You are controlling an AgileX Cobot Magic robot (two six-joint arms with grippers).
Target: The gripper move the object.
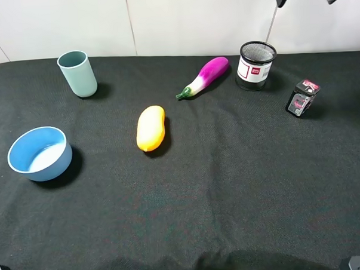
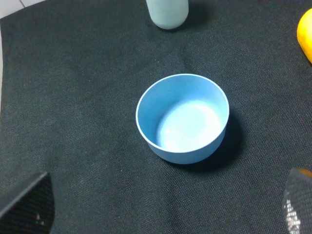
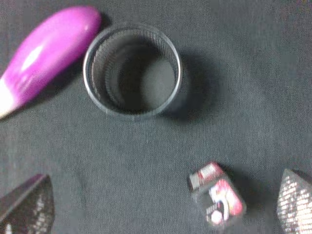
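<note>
No legible text on the pen cup [image 1: 254, 70] or the small box [image 1: 302, 98].

Black table cloth [image 1: 230, 198]: matt, coarse weave, faintly wrinkled. Black wire-mesh cylindrical pen cup [image 1: 256, 66]: fine metal mesh, white paper-like label band. Purple toy eggplant [image 1: 208, 73]: smooth, glossy plastic. Light-blue round bowl [image 1: 47, 168] and teal plastic cup [image 1: 79, 76]: smooth, matt.

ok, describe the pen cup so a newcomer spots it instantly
Go to the far right of the black cloth. Between the purple eggplant and the small black-and-pink box stands the pen cup. Only it is black wire mesh, with a white label band.
</note>
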